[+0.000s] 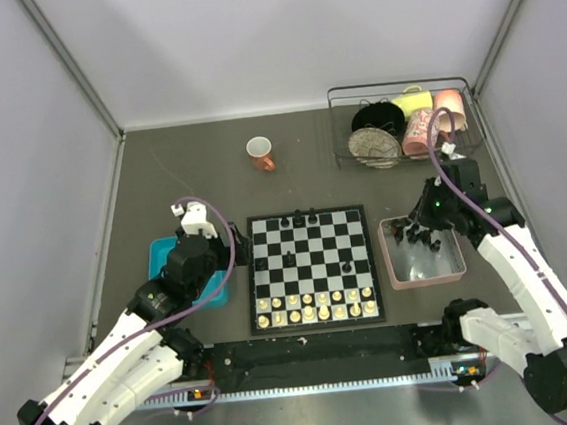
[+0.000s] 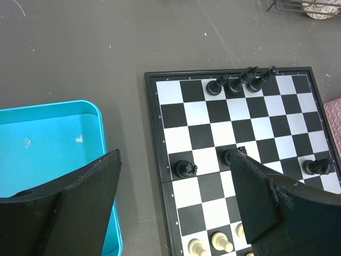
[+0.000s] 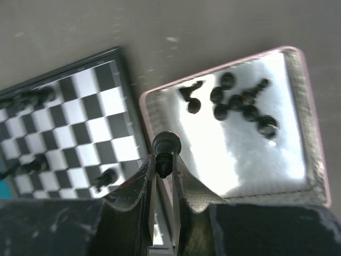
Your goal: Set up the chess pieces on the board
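The board point(image 1: 309, 240) lies flat at the table's centre. Three black chess pieces point(image 1: 297, 216) stand in its far row, and another point(image 1: 347, 266) stands alone near the middle. My left gripper point(image 2: 176, 154) hangs open over the board's left edge, its fingers point(image 2: 90, 197) apart with nothing between them. My right gripper point(image 3: 164, 161) is shut on a black chess piece point(image 3: 167, 143), held above the pink tray's point(image 3: 306, 106) left rim. Several more black pieces point(image 3: 234, 104) lie in that tray.
Cream-white pieces point(image 1: 316, 306) fill the board's two near rows. A teal tray point(image 2: 48, 144) sits left of the board, partly under my left arm. A red-orange cup point(image 1: 260, 154) stands behind the board. A wire rack point(image 1: 401, 126) with cups and bowls is at the back right.
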Robot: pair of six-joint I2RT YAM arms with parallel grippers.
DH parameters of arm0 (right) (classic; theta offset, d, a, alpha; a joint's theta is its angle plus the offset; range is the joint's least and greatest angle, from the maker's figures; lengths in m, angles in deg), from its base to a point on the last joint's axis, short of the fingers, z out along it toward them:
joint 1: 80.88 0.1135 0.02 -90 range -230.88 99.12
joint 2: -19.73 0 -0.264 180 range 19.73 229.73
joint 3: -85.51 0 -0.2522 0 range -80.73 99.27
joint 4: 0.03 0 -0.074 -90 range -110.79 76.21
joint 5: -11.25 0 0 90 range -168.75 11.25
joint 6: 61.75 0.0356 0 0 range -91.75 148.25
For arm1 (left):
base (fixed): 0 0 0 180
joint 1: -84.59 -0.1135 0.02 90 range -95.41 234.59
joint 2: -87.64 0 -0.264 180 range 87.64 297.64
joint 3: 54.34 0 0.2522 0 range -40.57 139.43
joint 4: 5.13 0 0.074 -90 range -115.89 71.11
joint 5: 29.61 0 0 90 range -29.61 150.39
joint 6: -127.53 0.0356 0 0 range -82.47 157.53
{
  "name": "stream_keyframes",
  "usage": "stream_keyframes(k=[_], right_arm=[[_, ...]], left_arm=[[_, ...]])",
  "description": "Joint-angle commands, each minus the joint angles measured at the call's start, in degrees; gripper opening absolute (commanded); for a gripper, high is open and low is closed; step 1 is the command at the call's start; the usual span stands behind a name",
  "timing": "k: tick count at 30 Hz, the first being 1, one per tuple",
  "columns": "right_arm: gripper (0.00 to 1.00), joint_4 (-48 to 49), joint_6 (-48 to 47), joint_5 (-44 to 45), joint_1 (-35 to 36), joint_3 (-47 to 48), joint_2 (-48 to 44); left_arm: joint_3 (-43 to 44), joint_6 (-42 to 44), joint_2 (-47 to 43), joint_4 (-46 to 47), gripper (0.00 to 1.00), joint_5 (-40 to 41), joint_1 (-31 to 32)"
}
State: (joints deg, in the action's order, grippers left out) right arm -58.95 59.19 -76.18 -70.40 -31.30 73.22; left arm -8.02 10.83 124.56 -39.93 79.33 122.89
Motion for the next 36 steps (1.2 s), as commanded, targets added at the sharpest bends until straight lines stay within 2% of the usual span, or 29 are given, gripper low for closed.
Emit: stream_keyframes(k=[1, 5, 13, 16, 23, 28, 36], right_arm=[[0.00, 3.7, -4.0, -13.6, 3.2, 4.9, -2.5], [0.00, 6.5, -3.9, -20.5, 7.6, 5.9, -2.9], [0.00, 6.7, 0.9, -20.6, 15.3, 8.9, 1.3], [0.00, 4.7, 3.2, -18.4, 17.7, 10.9, 4.6], [0.00, -1.4, 4.7, -6.4, 25.4, 16.2, 12.9], [0.00, -1.4, 5.6, -0.4, 26.6, 19.3, 19.4], [0.00, -1.6, 1.6, 3.8, 26.6, 28.6, 30.7]], left_arm=[[0.0, 0.2, -1.2, 1.8, 0.87, -1.0, 0.2], [-0.2, 0.3, -1.4, 1.8, 0.87, -1.8, 0.1], [0.0, 0.3, -1.6, 1.8, 0.87, -3.3, 0.1], [0.1, 0.5, -1.5, 1.5, 0.87, -3.5, 0.1], [0.5, 0.5, -1.2, 0.9, 0.86, -3.3, 0.1], [0.9, 0.4, -0.3, 0.6, 0.86, -2.5, 0.1], [1.3, 0.3, -0.2, -0.1, 0.86, -2.1, 0.2]])
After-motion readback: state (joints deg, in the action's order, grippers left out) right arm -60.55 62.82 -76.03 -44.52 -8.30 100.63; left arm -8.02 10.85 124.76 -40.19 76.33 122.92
